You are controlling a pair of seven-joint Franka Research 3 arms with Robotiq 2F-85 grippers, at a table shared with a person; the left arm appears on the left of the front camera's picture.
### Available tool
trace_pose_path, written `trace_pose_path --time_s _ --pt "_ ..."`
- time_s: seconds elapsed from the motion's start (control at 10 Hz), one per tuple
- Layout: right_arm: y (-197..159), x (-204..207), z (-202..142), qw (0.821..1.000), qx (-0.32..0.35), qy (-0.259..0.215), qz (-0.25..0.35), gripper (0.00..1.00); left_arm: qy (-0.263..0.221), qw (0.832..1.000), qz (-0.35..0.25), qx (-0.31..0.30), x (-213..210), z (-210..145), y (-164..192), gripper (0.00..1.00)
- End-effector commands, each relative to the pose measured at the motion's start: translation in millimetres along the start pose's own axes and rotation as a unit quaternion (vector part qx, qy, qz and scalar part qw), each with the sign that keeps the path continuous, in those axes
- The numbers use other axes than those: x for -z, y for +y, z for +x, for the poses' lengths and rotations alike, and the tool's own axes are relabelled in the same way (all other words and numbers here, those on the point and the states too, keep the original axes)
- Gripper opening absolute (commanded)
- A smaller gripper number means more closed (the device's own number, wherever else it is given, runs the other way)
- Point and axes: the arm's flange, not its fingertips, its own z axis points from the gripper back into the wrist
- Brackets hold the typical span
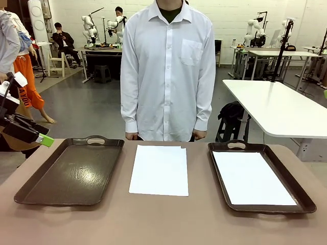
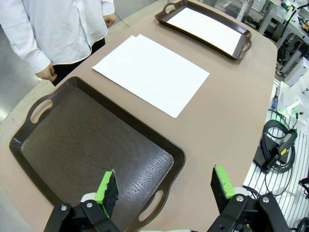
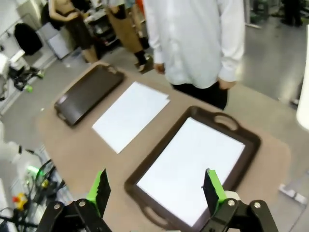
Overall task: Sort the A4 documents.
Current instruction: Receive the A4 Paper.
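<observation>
While left pincer [image 2: 165,186] and right pincer [image 3: 155,188] gape wide, A4 documents [image 1: 159,170] lie between two trays [image 1: 71,173].

A laboratory hall, it seems: white work tables [image 1: 276,107] at two o'clock, grey floor [image 1: 87,104], white brick wall [image 1: 230,20] at twelve.

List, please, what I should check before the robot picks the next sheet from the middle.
1. Left hand open: ok.
2. Right hand open: ok.
3. Middle sheets flat on the table, nothing on them: ok.
4. Left tray has room for a sheet: ok.
5. Person's hands away from the paper: ok.
6. Number of sheets in the middle known: cannot tell, at least two.
</observation>
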Motion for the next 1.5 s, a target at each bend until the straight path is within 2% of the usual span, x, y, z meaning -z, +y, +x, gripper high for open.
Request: trace_pose_path --time_s 0.0,0.3,0.7,0.9,1.1,1.4 --pt "-1 -2 -11 1.000 -0.014 0.019 0.008 1.00 -0.009 1.000 -0.004 0.007 0 -1 2 1.00" --pt "13 26 -19 0.993 -0.044 0.094 0.050 1.00 -0.009 1.000 -0.004 0.007 0 -1 2 1.00" --pt "24 51 -27 0.977 -0.072 0.191 0.059 1.00 -0.009 1.000 -0.004 0.007 0 -1 2 1.00" --pt "25 47 -26 0.981 -0.071 0.173 0.057 1.00 -0.009 1.000 -0.004 0.007 0 -1 2 1.00" --pt "22 45 -24 0.982 -0.065 0.171 0.043 1.00 -0.009 1.000 -0.004 0.007 0 -1 2 1.00" --pt "25 51 -24 0.981 -0.061 0.178 0.054 1.00 -0.009 1.000 -0.004 0.007 0 -1 2 1.00"
